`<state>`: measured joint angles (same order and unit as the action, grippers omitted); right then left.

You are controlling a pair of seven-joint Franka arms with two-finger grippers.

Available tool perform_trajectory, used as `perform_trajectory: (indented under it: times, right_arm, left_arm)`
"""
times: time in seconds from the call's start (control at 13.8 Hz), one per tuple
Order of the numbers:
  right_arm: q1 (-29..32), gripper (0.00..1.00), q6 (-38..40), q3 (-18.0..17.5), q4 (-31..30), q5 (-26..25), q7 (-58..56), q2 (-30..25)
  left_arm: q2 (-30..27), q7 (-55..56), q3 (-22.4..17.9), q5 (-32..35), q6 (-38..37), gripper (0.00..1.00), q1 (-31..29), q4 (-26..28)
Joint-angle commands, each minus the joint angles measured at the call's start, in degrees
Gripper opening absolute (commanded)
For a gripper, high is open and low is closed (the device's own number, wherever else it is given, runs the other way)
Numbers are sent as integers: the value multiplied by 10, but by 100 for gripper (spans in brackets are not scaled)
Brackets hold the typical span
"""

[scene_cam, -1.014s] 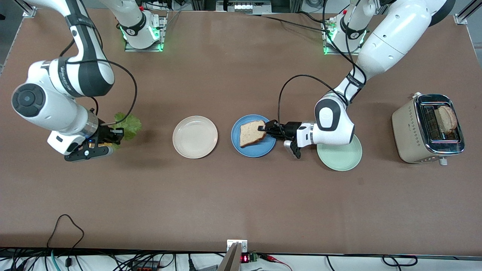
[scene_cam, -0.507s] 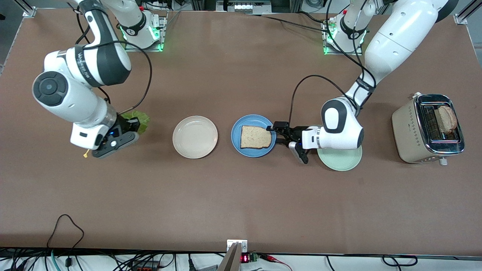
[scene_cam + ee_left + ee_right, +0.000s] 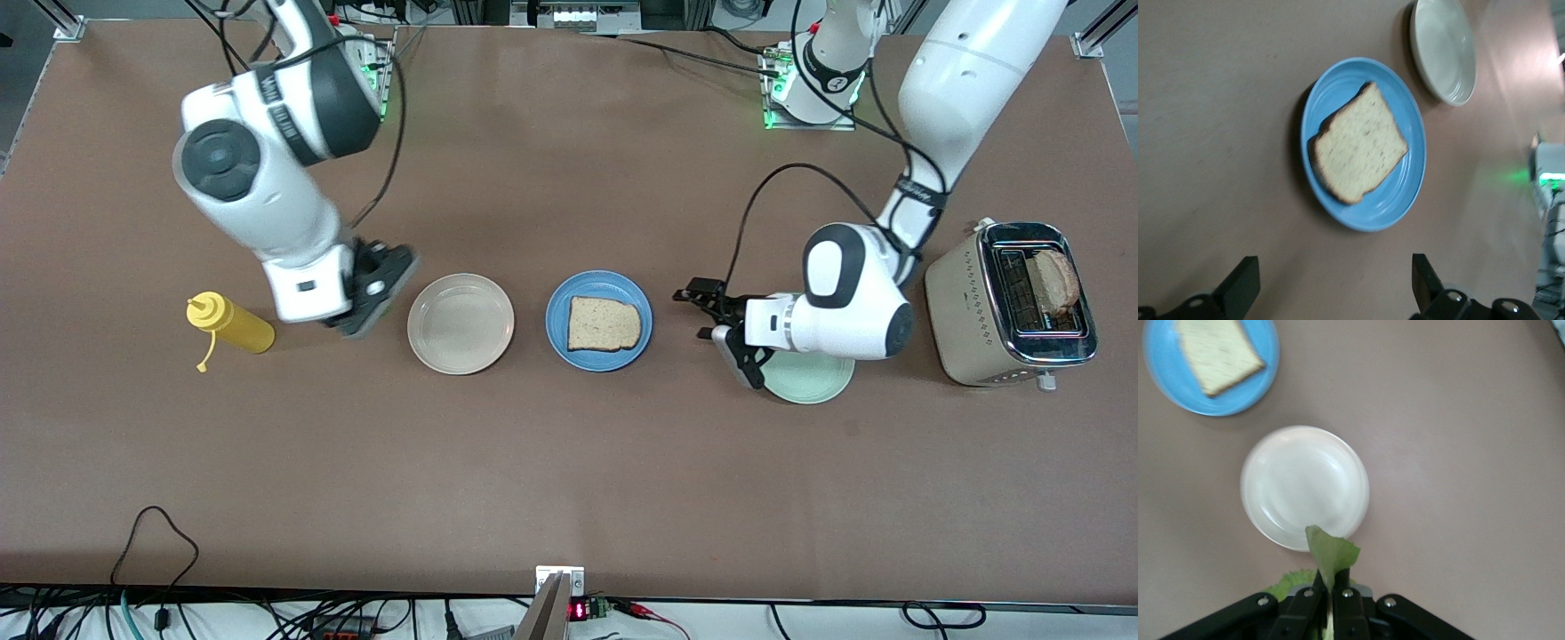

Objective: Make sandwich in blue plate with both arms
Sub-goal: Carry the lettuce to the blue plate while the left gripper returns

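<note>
The blue plate lies mid-table with one bread slice flat on it. My left gripper is open and empty, between the blue plate and the mint green plate. In the left wrist view the gripper faces the plate and its slice. My right gripper is beside the beige plate. In the right wrist view the gripper is shut on a green lettuce leaf at the beige plate's edge. The front view hides the leaf.
A beige toaster stands at the left arm's end of the table with a second bread slice in its slot. A yellow squeeze bottle lies toward the right arm's end. My left arm covers part of the mint green plate.
My left gripper let go of the bread on the blue plate and drew back toward the mint green plate. My right arm carried the lettuce toward the beige plate, uncovering the yellow bottle.
</note>
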<state>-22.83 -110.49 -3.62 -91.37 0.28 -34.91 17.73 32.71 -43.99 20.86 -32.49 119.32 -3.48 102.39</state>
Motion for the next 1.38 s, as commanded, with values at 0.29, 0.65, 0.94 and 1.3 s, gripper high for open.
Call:
perform_trajectory:
  times: [0.29, 0.65, 0.94, 1.3]
  right_arm:
    - [-103, 0, -53, 5, 125, 87, -17, 133]
    - [-160, 0, -149, 5, 206, 90, -6, 242]
    - [-176, 0, -249, 5, 213, 90, 26, 292]
    - [-195, 0, -315, 5, 213, 88, 34, 342]
  left_arm:
    - [-83, 145, -6, 284, -175, 100, -38, -68]
    - [-106, 314, -1, 395, -365, 100, -39, -187]
    - [-124, 320, -5, 394, -427, 100, -49, -268]
    - [-161, 391, -56, 392, -397, 100, -62, -274]
